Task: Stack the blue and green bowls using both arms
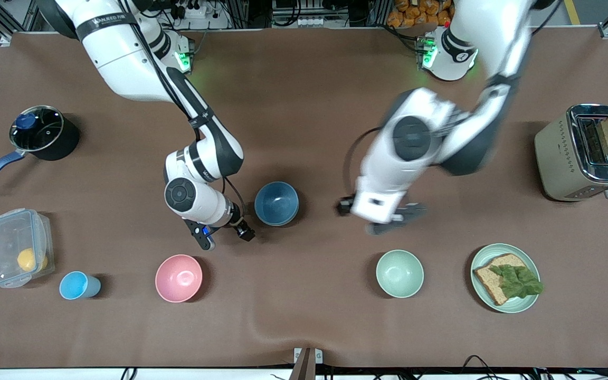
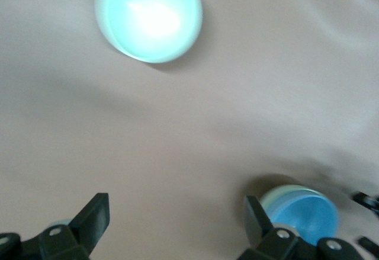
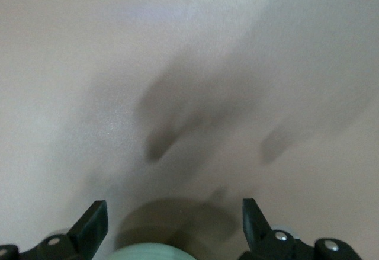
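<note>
The blue bowl [image 1: 276, 203] stands upright mid-table. The green bowl [image 1: 399, 273] stands nearer the front camera, toward the left arm's end. My right gripper [image 1: 225, 237] is open and empty, low beside the blue bowl, on the side toward the right arm's end. My left gripper [image 1: 388, 221] is open and empty over bare table between the two bowls. The left wrist view shows the green bowl [image 2: 148, 17] ahead, the blue bowl [image 2: 303, 214] by one finger, and open fingers [image 2: 177, 218]. The right wrist view shows open fingers [image 3: 174, 224] and a pale bowl edge [image 3: 145, 252]; I cannot tell which bowl.
A pink bowl [image 1: 178, 278] and a light-blue cup [image 1: 78, 285] stand near the front edge. A green plate [image 1: 479, 259] holds bread and lettuce beside the green bowl. A toaster [image 1: 562, 153], a lidded pot [image 1: 43, 132] and a clear container [image 1: 19, 247] sit at the table's ends.
</note>
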`<state>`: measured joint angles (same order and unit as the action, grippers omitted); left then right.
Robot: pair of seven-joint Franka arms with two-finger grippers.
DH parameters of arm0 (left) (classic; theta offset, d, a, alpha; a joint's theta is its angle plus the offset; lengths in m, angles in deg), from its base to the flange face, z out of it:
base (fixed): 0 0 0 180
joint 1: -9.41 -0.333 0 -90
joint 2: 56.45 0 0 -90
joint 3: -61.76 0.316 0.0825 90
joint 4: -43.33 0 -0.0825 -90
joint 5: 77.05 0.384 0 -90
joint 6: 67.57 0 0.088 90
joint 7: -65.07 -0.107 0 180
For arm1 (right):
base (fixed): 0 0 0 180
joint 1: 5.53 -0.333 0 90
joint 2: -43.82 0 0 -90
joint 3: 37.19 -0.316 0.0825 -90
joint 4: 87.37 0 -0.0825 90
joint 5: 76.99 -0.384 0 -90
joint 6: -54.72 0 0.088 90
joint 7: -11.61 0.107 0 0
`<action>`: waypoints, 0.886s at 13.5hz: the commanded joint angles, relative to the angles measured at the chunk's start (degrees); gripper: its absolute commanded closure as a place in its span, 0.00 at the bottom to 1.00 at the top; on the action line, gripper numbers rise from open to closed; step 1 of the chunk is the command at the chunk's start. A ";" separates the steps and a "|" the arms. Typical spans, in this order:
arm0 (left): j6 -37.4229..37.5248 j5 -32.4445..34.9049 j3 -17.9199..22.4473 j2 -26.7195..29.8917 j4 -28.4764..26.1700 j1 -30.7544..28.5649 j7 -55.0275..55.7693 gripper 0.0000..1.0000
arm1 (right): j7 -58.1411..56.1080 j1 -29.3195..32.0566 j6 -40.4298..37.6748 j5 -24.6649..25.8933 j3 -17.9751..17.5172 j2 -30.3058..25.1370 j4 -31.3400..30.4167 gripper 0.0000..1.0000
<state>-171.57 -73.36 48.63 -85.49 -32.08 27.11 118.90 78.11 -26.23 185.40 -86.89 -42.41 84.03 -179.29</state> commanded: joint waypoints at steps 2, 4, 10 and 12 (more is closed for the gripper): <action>5.99 2.55 -0.66 10.38 -7.46 -8.62 -11.51 0.00 | -13.37 1.97 -10.77 1.46 -0.32 -7.58 -0.37 0.00; 6.35 2.46 -0.92 14.68 -11.41 -13.72 -20.91 0.00 | -20.22 4.25 -16.30 1.55 -0.32 -13.12 -0.37 0.00; 9.77 1.76 -1.19 21.47 -14.68 -22.61 -40.81 0.00 | -50.02 14.35 -30.72 3.91 -0.32 -27.88 -0.63 0.00; 9.95 1.85 -1.19 21.56 -14.24 -22.71 -41.26 0.00 | -55.74 15.85 -34.95 8.91 -0.32 -33.33 -0.55 0.00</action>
<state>-161.94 -71.70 48.37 -65.70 -44.74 4.98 78.81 26.84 -11.70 152.77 -81.79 -41.74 56.67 -177.54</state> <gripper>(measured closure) 0.000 0.000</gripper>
